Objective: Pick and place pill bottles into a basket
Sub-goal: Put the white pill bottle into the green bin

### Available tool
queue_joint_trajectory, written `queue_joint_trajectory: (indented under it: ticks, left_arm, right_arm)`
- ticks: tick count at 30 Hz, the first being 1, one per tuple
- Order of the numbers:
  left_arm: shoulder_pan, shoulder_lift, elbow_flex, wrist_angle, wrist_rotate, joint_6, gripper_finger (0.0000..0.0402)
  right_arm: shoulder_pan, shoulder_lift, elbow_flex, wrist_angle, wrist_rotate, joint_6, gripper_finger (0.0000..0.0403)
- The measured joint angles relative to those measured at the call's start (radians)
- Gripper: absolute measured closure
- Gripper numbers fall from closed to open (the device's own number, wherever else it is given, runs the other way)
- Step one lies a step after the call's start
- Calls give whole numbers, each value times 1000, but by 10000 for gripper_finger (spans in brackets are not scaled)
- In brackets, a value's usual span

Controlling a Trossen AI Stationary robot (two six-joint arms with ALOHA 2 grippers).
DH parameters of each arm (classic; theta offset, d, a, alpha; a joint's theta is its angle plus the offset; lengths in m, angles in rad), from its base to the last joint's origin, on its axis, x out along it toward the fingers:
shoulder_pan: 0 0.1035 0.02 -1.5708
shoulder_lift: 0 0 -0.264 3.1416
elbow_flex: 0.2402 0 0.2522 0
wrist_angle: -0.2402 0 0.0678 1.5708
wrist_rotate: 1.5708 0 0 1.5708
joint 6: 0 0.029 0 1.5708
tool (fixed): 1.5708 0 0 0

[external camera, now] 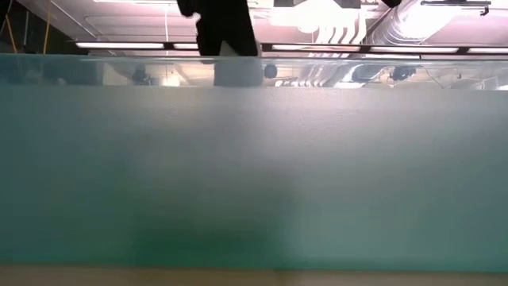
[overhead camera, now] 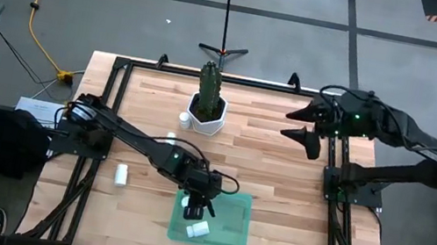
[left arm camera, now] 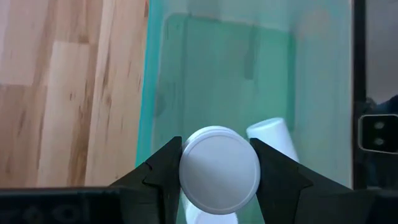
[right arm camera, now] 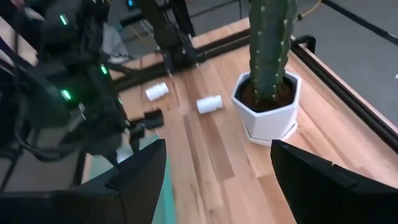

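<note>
One pill bottle [left arm camera: 219, 169] sits clamped in my left end effector [overhead camera: 198, 210], which hangs over the basket [overhead camera: 238, 208] at the worktop's near edge; two other bottles are already inside. I judge this the placing step: next I lower and release clear of those two. Three more bottles wait: one [overhead camera: 121, 175] near the left edge, two by the plant pot [overhead camera: 205, 120]. My right end effector [overhead camera: 310, 129] waits spread wide at the far right corner.
</note>
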Motion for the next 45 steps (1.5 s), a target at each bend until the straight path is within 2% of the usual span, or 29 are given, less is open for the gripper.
queue_joint_trajectory:
  ticks: [6,13,21,28,39,45]
  left_arm:
    - [0,40,-3,31,27,16,209]
    - [39,62,-2,158,46,53,209]
    - [89,75,-3,243,131,106,209]
    - [92,121,-3,370,146,137,209]
    - [98,151,2,416,142,156,209]
    - [98,186,24,381,124,182,209]
  right_arm:
    - [38,-21,-24,57,7,24,123]
    - [83,-4,-24,70,55,27,123]
    - [91,6,-24,77,57,43,123]
    - [91,5,-24,72,55,43,123]
    - [91,6,-24,66,54,41,123]
    - [91,6,-24,64,54,41,123]
